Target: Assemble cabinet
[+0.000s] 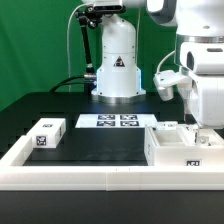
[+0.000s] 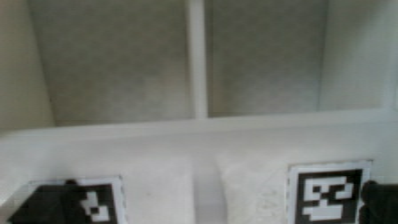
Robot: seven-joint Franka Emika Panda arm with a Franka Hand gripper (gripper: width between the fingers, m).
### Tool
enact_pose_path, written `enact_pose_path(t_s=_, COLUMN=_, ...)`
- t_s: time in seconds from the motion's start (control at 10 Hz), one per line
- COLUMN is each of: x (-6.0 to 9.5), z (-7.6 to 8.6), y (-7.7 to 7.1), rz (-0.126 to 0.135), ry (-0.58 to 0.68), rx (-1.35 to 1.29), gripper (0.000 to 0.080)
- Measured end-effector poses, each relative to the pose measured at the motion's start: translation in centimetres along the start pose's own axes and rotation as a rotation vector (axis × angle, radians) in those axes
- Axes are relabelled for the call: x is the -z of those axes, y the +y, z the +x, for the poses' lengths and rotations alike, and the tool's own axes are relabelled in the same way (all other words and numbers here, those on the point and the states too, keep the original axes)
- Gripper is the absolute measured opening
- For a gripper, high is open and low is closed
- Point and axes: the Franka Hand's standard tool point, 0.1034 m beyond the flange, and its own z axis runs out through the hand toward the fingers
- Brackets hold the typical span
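The cabinet (image 1: 176,146), a large white boxy body with black-and-white tags, stands at the exterior view's right against the front rim. My gripper (image 1: 199,127) hangs right over its far right part, low on its top edge. In the wrist view I look down into the cabinet (image 2: 196,150): a white wall with two tags lies close under me, and beyond it are two grey compartments split by a white divider (image 2: 196,55). My gripper (image 2: 210,210) shows only as dark fingertip slivers (image 2: 36,206), wide apart, on either side of the tagged wall.
A small white tagged block (image 1: 46,133) lies at the exterior view's left. The marker board (image 1: 113,121) lies mid-table before the robot's base (image 1: 117,70). A low white rim (image 1: 70,172) runs round the table's front and sides.
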Motion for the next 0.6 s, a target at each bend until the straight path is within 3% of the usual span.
enact_pose_path(t_s=0.2, x=0.8, z=-0.3, y=-0.8, rz=-0.002, ry=-0.007, rx=0.002, gripper=0.0798)
enact_pose_path(t_s=0.6, x=3.1, z=-1.0, y=-5.7, rz=0.002, ry=-0.04, rx=0.014, gripper=0.0796)
